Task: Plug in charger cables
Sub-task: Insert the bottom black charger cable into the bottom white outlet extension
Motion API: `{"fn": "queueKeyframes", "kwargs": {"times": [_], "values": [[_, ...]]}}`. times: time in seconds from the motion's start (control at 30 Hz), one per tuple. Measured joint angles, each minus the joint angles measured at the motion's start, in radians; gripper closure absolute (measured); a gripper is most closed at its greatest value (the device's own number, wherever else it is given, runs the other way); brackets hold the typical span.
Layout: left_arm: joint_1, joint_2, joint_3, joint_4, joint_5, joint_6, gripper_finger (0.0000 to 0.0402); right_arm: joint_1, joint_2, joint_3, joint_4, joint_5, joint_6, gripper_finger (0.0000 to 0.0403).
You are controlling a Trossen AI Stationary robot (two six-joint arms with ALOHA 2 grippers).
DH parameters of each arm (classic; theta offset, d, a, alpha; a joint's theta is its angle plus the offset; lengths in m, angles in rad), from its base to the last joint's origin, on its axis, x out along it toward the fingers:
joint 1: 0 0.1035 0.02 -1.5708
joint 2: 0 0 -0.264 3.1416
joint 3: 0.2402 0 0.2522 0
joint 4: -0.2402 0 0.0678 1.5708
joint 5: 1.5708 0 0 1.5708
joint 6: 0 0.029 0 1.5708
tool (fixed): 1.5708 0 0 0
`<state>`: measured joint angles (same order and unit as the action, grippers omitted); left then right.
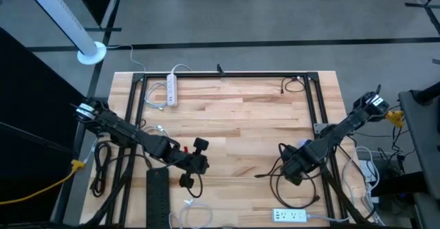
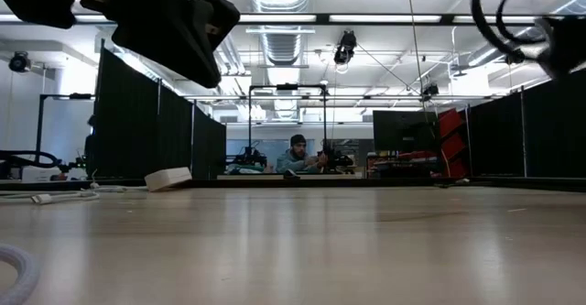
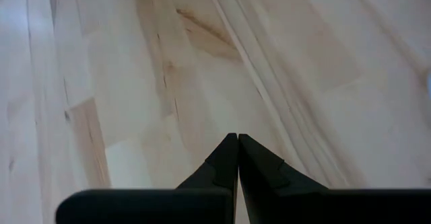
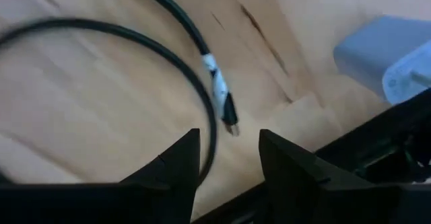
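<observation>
Over the table: both arms are out over the near half of the wooden table [image 1: 240,119], and nothing looks plugged in yet, so I'd call this the reach-for-a-cable stage.
Right gripper: the right gripper [image 4: 229,158] hangs with its fingers apart over a black cable [image 4: 161,49], and the plug end [image 4: 229,120] lies just ahead of the gap.
Left gripper: the left gripper [image 3: 237,158] has its fingers pressed together on nothing, over bare wood near the table's middle.
Cables: the black cable's loops [image 1: 292,177] lie under the right arm. Another black one [image 1: 291,86] sits at the far right corner, and a white coil [image 1: 192,214] sits at the near edge.
Strips: one white power strip [image 1: 172,89] lies at the far left, another white strip [image 1: 289,216] at the near right, and a black strip [image 1: 157,198] at the near left.
Next move: my guess is the right gripper drops and closes just behind that plug, then carries it to the nearest white strip.
Hard to see: the low view shows only the arms' undersides and a person in the room behind. Which socket fits, I can't tell.
</observation>
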<state>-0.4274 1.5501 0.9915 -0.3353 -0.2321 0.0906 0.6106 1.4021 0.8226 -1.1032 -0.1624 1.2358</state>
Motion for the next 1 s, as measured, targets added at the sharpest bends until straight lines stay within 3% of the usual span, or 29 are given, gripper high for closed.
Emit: {"fn": "queueKeyframes", "kwargs": {"times": [0.57, 0.83, 1.0], "values": [[-0.001, 0.001, -0.006, 0.001, 0.000, -0.209, 0.0402, -0.001, 0.005, -0.217, 0.287, 0.029, -0.157, 0.0321], [-0.001, 0.001, -0.006, 0.027, -0.003, -0.235, 0.0402, -0.002, -0.025, -0.197, 0.287, 0.028, -0.190, 0.0386], [-0.001, 0.001, -0.006, 0.089, -0.004, -0.230, 0.0402, -0.002, -0.050, -0.129, 0.259, 0.047, -0.191, 0.0385]]}}
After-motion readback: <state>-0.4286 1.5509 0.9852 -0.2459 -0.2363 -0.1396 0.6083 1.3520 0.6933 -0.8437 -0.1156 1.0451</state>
